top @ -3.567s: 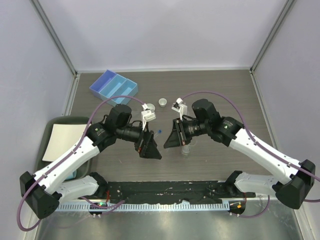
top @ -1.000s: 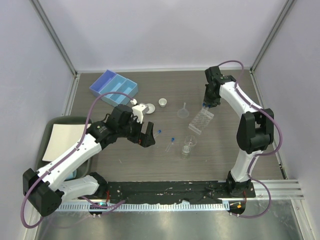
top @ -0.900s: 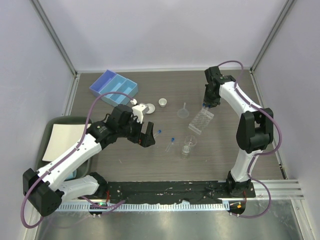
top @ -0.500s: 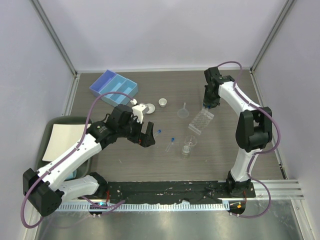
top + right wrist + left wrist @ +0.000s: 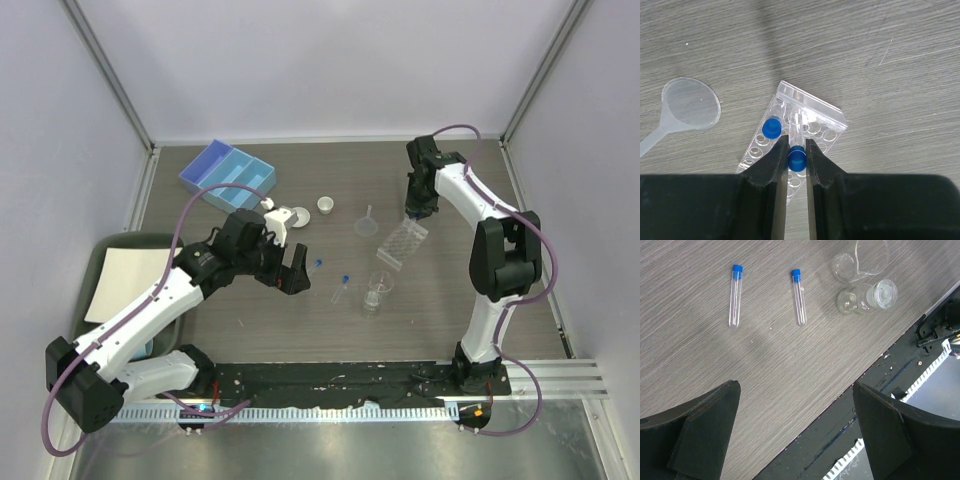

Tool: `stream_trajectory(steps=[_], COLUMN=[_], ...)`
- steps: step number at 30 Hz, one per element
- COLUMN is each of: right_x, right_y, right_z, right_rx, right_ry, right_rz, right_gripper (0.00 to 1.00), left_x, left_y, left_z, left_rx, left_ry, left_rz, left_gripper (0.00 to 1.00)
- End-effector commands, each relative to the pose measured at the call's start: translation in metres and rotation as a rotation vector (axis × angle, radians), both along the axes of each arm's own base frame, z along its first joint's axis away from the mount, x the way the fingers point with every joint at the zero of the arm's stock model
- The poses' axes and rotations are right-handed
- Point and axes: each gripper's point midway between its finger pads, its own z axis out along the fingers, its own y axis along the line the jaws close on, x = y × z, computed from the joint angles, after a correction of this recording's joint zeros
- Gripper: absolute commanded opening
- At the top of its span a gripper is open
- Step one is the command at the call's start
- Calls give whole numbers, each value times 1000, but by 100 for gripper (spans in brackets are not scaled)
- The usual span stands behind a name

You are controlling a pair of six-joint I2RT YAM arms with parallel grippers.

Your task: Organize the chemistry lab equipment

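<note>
The clear tube rack (image 5: 402, 240) lies right of the middle, with one blue-capped tube (image 5: 771, 127) in it. My right gripper (image 5: 797, 150) is shut on a second blue-capped test tube (image 5: 797, 159) and holds it upright over the rack (image 5: 827, 122); it also shows in the top view (image 5: 412, 212). My left gripper (image 5: 796, 387) is open and empty above the table, near two loose test tubes (image 5: 735, 295) (image 5: 798, 296). The beaker (image 5: 381, 283), the funnel (image 5: 368, 220) and two white dishes (image 5: 326, 205) (image 5: 297, 214) stand on the table.
A blue compartment tray (image 5: 227, 175) sits at the back left. A green tray with white paper (image 5: 115, 280) lies at the left edge. A small clear flask (image 5: 867, 296) stands by the beaker (image 5: 862, 260). A black rail (image 5: 330, 380) runs along the front.
Since 3.6 s ago both arms have left the middle: the right one swung to the rack at the back right, the left one drew back left. In the last second almost nothing moved.
</note>
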Motion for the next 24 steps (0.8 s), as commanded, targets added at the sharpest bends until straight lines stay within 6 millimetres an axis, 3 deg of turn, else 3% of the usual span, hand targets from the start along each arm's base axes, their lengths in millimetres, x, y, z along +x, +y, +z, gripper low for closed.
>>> stream_trajectory(steps=[1,7,12,16,19,24], right_x=[2,2,1,-1,0,0], right_y=[7,9,9,8,7,6], right_z=[-6,-11,-12,-13,-7,12], right_rx=[9,17,11,4,-6,-38], right_ry=[6,13,15,19,3,-37], right_rz=[26,32,34,32,31,32], right_gripper=[1,1,12,35,45,52], left_x=[4,5,5,6,6,9], left_y=[1,2,2,2,3,4], left_z=[3,2,1,1,-2,-9], left_rx=[-6,-4,-1,1,8,33], left_ry=[-12,-9,-6,-6,1,10], left_rz=[15,21,18,22,27,39], left_gripper=[100,100,100,100,100,100])
